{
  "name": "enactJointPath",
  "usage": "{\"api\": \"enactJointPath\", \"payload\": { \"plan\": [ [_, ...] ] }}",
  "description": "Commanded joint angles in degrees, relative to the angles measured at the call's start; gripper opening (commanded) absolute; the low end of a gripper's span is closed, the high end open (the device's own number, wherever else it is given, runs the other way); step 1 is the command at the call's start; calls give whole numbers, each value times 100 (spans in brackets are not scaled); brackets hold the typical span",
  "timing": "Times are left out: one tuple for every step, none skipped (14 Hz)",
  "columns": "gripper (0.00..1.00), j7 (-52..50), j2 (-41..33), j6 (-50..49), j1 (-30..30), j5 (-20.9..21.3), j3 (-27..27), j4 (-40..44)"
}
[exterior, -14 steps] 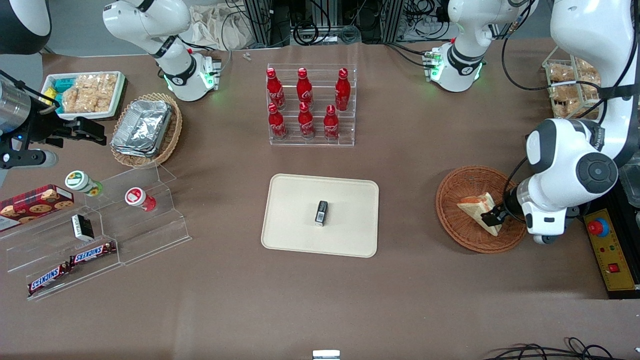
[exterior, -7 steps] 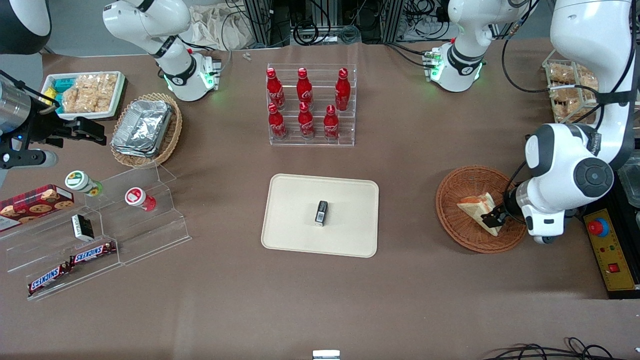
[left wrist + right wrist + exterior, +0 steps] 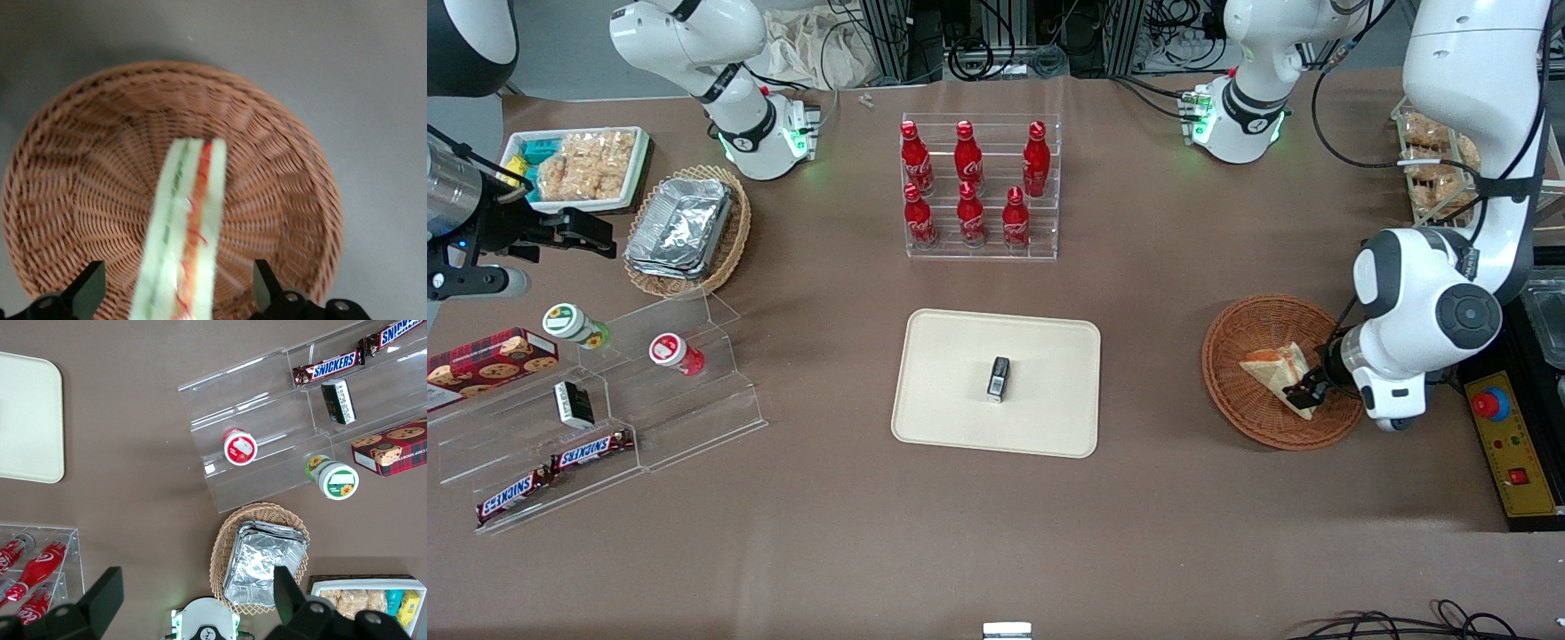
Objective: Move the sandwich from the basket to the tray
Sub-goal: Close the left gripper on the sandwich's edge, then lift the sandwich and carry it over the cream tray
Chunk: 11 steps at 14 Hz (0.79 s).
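Gripper (image 3: 177,293) above basket (image 3: 280,193), jaws spread astride upright sandwich (image 3: 183,240), presumably lining up for the pinch.

Two chocolate bars (image 3: 553,471) on the lowest step of a clear acrylic stand (image 3: 605,418), toward the parked arm's end of the counter, read "SNICKERS" in blue letters on white. The six red bottles (image 3: 969,182) in the clear rack carry white script too small to read. The small dark packet (image 3: 999,379) on the tray (image 3: 996,431) has a label that cannot be read.
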Motion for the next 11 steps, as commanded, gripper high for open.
{"api": "enactJointPath", "payload": {
  "plan": [
    [100,-109,22,266,44,17,-25,-153],
    [100,-118,31,336,35,17,-25,-206],
    [100,-187,48,424,35,17,-34,-250],
    [100,-258,57,520,35,17,-43,-329],
    [100,-302,57,573,17,17,-51,-382],
    [100,-320,40,600,0,26,-60,-504],
    [100,-328,5,670,-9,34,-69,-618],
    [100,-329,-13,731,-9,34,-69,-741],
    [100,-329,-13,837,-18,34,-87,-803],
    [85,-337,-5,855,-27,34,-165,-804],
    [56,-355,-13,855,-27,34,-227,-821]
  ]
}}
